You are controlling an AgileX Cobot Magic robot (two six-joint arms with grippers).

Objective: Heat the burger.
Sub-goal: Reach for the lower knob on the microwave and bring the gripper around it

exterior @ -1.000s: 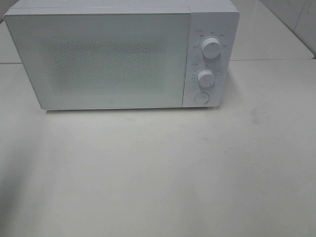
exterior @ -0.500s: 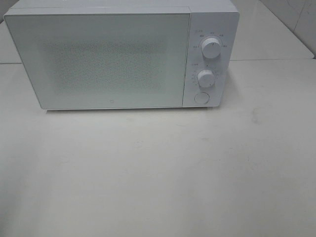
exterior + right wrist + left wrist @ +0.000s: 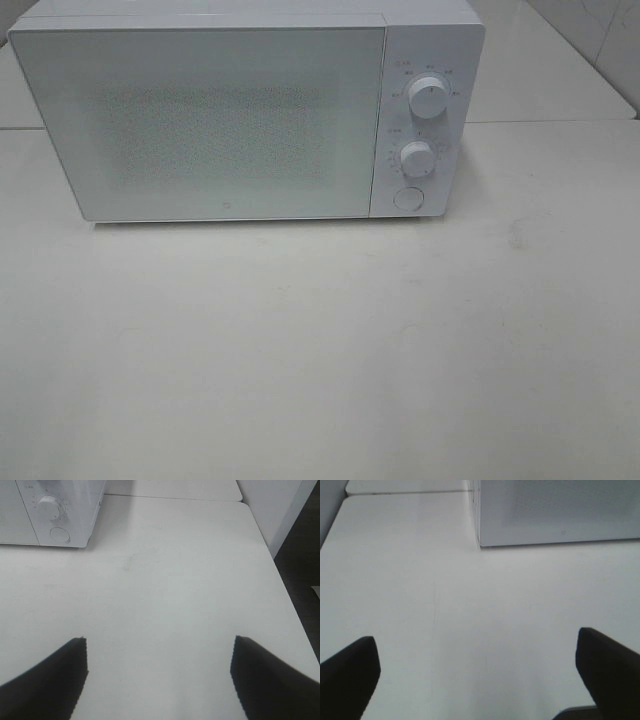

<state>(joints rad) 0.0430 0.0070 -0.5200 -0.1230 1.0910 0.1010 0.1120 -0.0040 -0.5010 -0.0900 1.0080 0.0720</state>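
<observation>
Broad white tabletop [image 3: 320, 350] before closed microwave [image 3: 230, 120]

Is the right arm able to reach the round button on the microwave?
Probably yes. The right gripper hangs open over the table, and nothing stands between it and the round button low on the microwave front, so the way looks free.

White tabletop [image 3: 320, 350], seam across rear; pale tiled wall [image 3: 612, 40] behind; dark floor [image 3: 300, 575] beyond right edge.
</observation>
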